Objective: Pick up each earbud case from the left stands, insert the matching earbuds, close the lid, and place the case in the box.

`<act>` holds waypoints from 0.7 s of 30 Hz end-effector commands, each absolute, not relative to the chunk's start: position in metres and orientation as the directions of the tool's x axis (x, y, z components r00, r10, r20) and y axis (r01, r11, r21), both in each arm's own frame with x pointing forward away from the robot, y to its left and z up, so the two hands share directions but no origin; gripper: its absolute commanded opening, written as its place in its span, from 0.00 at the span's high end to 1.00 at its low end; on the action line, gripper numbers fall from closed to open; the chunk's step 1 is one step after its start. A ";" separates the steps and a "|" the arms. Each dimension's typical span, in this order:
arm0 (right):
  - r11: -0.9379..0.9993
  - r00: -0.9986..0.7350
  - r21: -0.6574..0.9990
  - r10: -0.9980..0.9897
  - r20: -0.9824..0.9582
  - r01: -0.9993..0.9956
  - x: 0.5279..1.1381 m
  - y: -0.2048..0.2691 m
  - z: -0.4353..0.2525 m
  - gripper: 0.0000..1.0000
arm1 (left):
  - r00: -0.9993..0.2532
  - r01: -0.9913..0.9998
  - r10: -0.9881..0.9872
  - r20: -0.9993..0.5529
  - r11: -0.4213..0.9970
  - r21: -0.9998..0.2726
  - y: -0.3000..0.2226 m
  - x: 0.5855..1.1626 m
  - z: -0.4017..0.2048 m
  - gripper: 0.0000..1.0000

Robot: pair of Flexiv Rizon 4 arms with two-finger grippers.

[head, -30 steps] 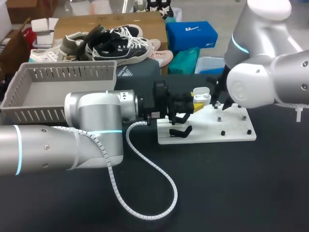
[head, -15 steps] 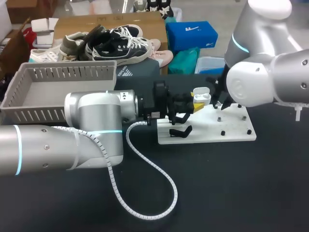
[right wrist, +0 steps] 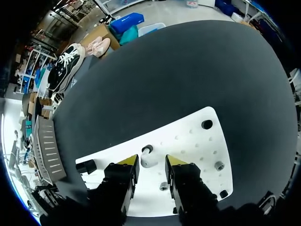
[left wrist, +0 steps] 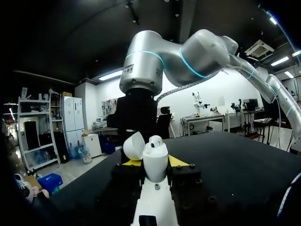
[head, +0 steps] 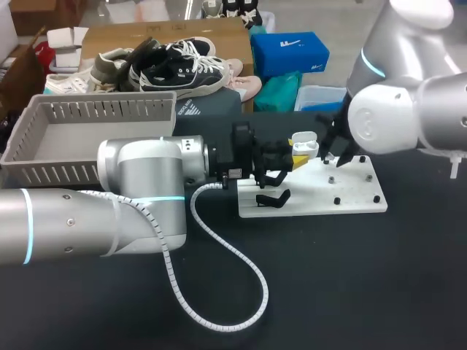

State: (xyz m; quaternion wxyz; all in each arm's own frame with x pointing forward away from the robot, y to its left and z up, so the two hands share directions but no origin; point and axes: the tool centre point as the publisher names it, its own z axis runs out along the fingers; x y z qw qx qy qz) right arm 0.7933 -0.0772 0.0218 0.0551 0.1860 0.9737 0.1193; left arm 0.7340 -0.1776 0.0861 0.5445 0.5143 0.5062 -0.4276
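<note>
The black table (head: 350, 292) carries everything. At its far left corner stands the grey slatted box (head: 51, 171), where each finished case must end up; I can see no case in it yet. The white board (head: 350, 198) lies in the middle, within reach of both my arms. My left gripper (left wrist: 154, 162) hangs level over the board's near end, its yellow tips pressed against the two sides of the white case (head: 304, 144). I hold the case upright with its lid (left wrist: 134, 146) tipped back and its mouth towards my right arm, which I judge is so that arm can load it from above. Whether a bud already sits inside the case I cannot tell. My right gripper (right wrist: 152, 160) points straight down at the board beside the case, fingers narrowly apart and gripping nothing. One white earbud (right wrist: 149, 163) lies on the board in the gap between them, apparently untouched. I take this to be the earbud pick, so my next move would be a gentle, centred squeeze.
</note>
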 end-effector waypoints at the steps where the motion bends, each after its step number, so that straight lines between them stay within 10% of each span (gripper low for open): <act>1: 0.902 -0.923 0.246 0.379 -0.062 0.354 0.795 -0.076 0.022 0.67 | 0.124 0.986 0.055 -0.991 0.109 0.129 -0.178 0.733 0.086 1.00; 21: 0.906 -0.927 0.243 0.370 -0.060 0.345 0.796 -0.073 0.021 0.81 | 0.124 0.986 0.055 -0.991 0.109 0.129 -0.178 0.733 0.086 1.00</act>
